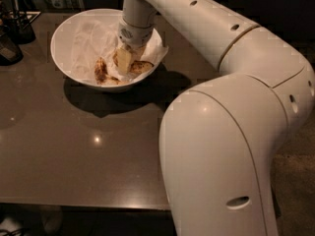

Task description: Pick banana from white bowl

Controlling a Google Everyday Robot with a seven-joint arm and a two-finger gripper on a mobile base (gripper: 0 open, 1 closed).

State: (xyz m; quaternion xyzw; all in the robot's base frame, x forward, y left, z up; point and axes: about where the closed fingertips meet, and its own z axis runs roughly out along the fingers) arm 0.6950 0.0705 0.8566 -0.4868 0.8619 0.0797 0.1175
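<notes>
The white bowl (66, 33) stands at the back left of the dark table, lined with crumpled white paper (91, 38). My gripper (123, 62) reaches down into the bowl's right half, right on the fruit. A yellow-brown spotted banana (141, 66) pokes out to the right from under the gripper, and its middle is hidden by the gripper. A shorter brown-spotted banana piece (101, 70) lies just left of the gripper, apart from it.
My large white arm (231, 132) fills the right half of the view and hides the table's right side. Dark objects (12, 38) stand at the table's far left edge. The table's front edge (78, 200) runs along the bottom.
</notes>
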